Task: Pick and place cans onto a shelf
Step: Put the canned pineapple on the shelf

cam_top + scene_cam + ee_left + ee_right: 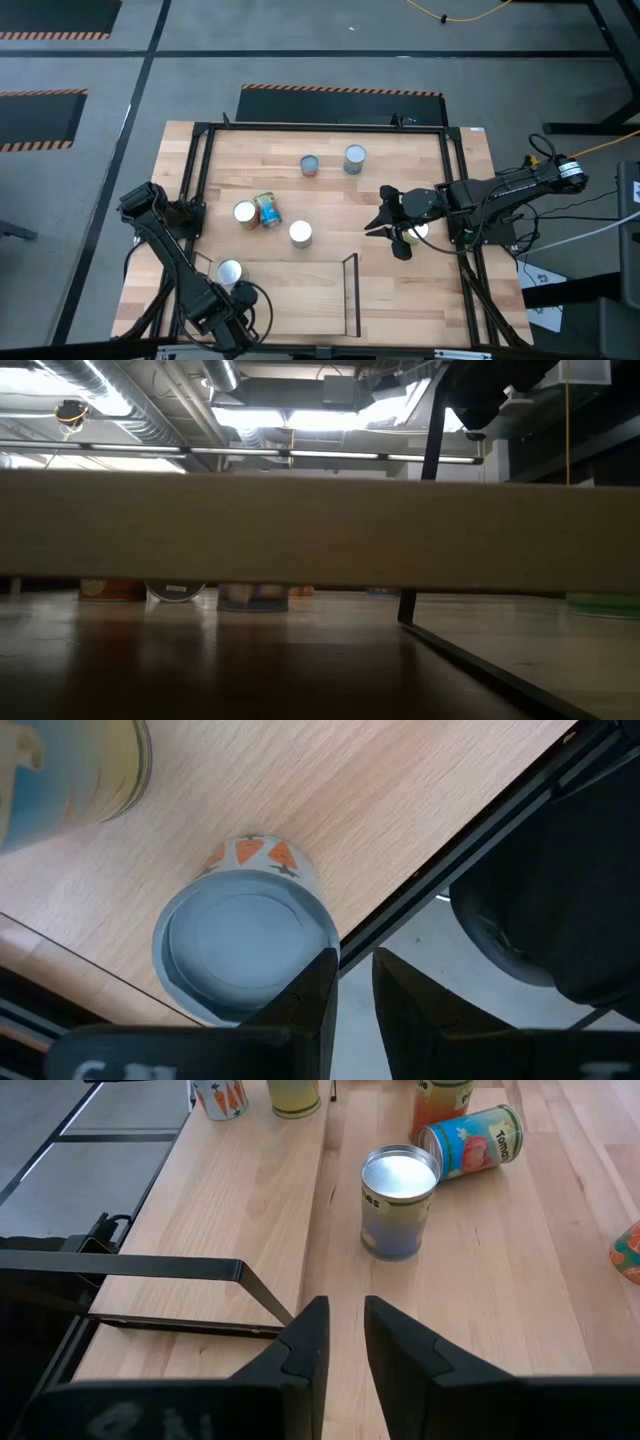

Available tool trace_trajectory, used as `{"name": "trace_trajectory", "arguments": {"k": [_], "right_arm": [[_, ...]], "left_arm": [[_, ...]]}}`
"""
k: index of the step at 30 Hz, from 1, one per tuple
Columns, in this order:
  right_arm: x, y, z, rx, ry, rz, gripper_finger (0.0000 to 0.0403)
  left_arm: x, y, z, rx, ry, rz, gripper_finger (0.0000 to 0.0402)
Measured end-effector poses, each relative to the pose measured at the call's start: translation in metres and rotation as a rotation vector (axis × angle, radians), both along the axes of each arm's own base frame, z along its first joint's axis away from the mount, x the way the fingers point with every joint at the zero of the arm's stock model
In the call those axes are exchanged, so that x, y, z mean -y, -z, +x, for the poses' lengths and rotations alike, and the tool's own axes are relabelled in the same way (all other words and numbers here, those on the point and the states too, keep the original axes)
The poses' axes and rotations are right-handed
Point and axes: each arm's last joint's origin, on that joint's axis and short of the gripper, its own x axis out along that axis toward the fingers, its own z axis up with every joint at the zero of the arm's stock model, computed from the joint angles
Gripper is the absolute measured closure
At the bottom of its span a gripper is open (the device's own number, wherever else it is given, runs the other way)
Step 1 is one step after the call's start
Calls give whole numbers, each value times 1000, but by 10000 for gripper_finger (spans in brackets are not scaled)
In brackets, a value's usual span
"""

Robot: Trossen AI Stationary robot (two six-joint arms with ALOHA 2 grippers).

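Nearest the left wrist camera, the left gripper [355,985] has its fingers nearly together, empty, just beside a carrot-label can [245,955] at the table's [330,200] front left. The right gripper [342,1338], also narrow and empty, faces an upright can [398,1202]; beyond it lies a toppled can [472,1140]. Judged: a pick pending; next, open wider around a can.

Even overhead light, soft shadows on counter [330,290]. Low view dim, foreground board [320,530] blurred; ceiling lights [330,415] glare at top. Left wrist: near can [245,950] soft.
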Motion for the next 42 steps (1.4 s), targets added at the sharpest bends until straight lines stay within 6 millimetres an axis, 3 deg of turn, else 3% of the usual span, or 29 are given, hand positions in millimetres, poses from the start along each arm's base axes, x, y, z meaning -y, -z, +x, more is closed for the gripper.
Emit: {"name": "trace_trajectory", "arguments": {"k": [42], "right_arm": [[0,0,0,0,-1,-2,331]], "left_arm": [[-4,1,-1,6,-8,53,360]]}}
